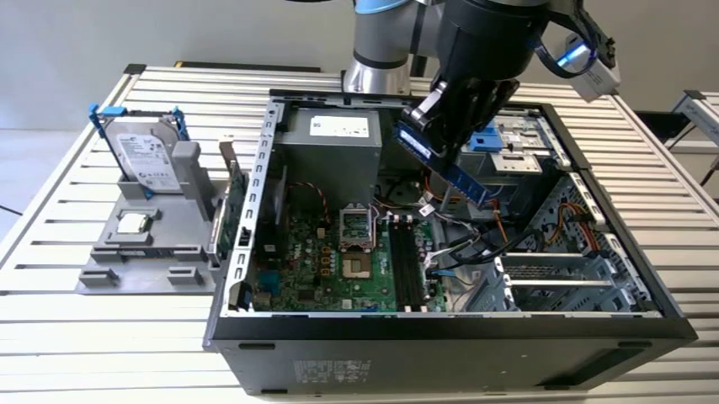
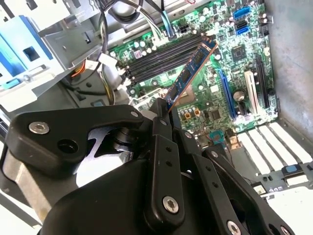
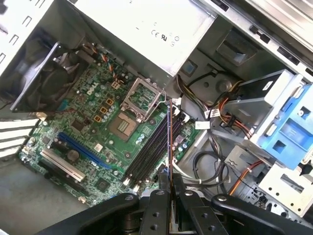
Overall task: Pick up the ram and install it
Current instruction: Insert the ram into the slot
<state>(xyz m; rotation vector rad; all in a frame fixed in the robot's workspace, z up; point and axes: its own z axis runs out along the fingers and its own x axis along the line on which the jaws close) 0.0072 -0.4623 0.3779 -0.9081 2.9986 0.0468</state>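
1. Black links of the pincer fill the foreground in both wrist views, its fingertips clamped on the middle of the ram.
2. Seen from the exterior view, the pincer hangs over the open computer case. The ram slants down toward the exterior view's right, held in the air well above the board.
3. In the first wrist view the ram shows edge-on as a thin line reaching out from the pincer. It runs along the dark memory slots without being seated in them.
4. Loose cables coil just beside the slots, black, grey and orange. A blue drive bracket stands beyond them.
5. On the slots' other side sits the processor socket, its metal frame open, on the green motherboard.
6. The case also holds a grey power supply at its far end, and a black fan shows at the wall.
7. On the slatted bench, at the exterior view's left of the case, a grey holder carries a hard drive standing upright in a blue frame. A small square processor chip lies flat on the holder.
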